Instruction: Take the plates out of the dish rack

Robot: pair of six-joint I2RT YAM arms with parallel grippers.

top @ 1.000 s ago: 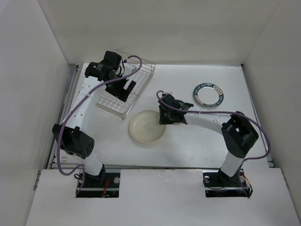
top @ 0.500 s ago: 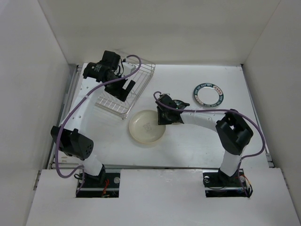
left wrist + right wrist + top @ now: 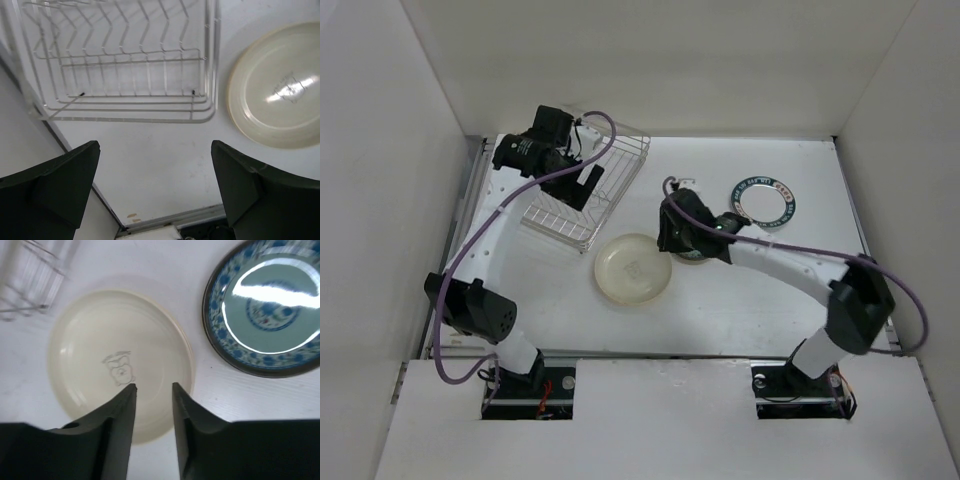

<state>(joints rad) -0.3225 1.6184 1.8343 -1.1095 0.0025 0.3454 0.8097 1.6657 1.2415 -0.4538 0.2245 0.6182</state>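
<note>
The dish rack (image 3: 590, 190) (image 3: 125, 60) stands at the back left, and the slots I see hold no plate. My left gripper (image 3: 586, 187) (image 3: 155, 150) hovers over its near end, jaws wide open with nothing between them. A cream plate (image 3: 633, 268) (image 3: 120, 365) (image 3: 280, 90) lies flat on the table in front of the rack. A teal patterned plate (image 3: 265, 305) lies flat just to its right. My right gripper (image 3: 673, 238) (image 3: 154, 387) hangs above the cream plate's right rim, jaws narrowly apart and holding nothing. A white plate with a dark patterned rim (image 3: 765, 200) lies at the back right.
White walls enclose the table on the left, back and right. A metal rail (image 3: 470, 220) runs along the left edge beside the rack. The left arm's purple cable (image 3: 560, 170) loops over the rack. The right arm's elbow (image 3: 860, 305) juts out near the right front.
The right arm's elbow swung out to the right and its gripper rose, off the teal plate, jaws a touch wider. The left gripper barely moved.
</note>
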